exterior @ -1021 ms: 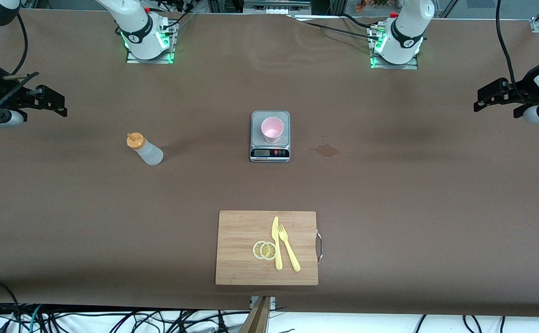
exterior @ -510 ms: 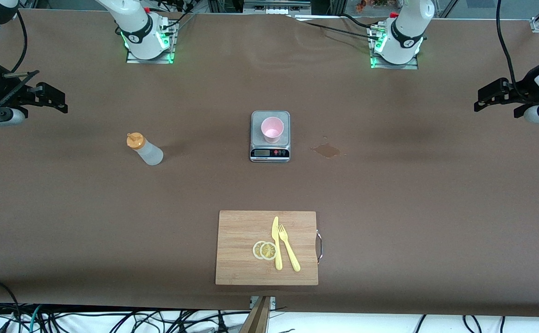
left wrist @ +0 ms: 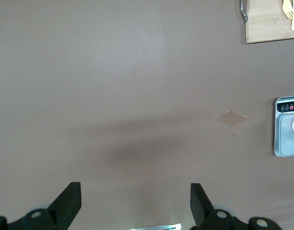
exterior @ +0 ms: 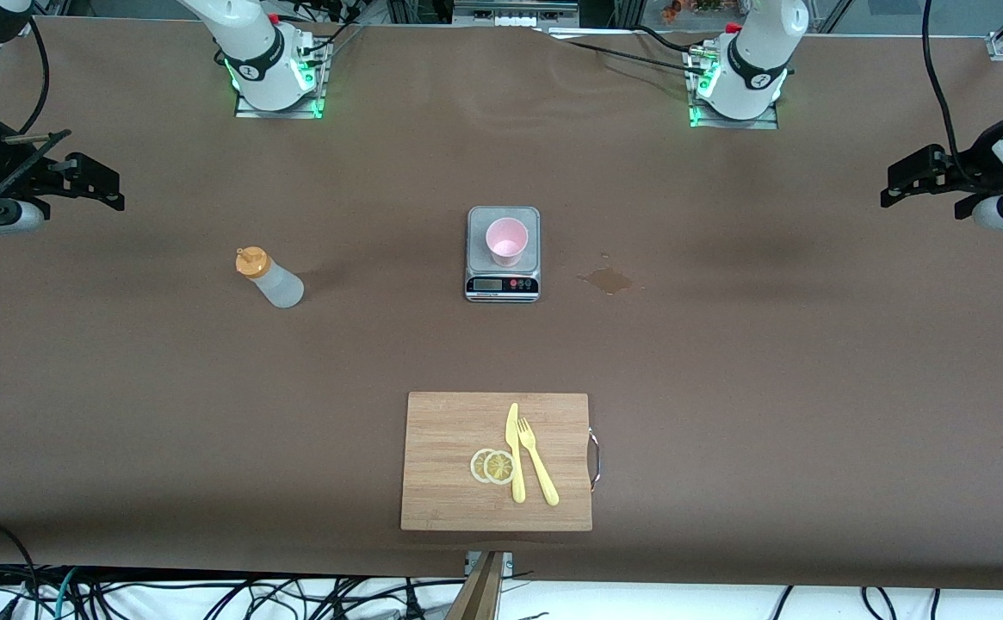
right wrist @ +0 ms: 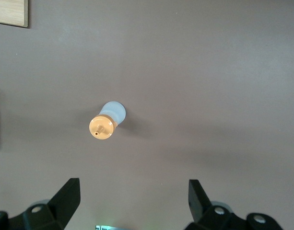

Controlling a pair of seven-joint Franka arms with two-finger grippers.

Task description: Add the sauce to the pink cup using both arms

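Upright, sauce (exterior: 269, 277), nozzle up, pink cup (exterior: 506, 240)

Matt brown table cover (exterior: 725, 362), wooden board (exterior: 449, 456)

1. The left gripper (exterior: 895, 188) hangs in the air over the left arm's end of the table, jaws spread wide, holding nothing.
2. The right gripper (exterior: 105, 189) hangs over the right arm's end, jaws likewise apart and empty.
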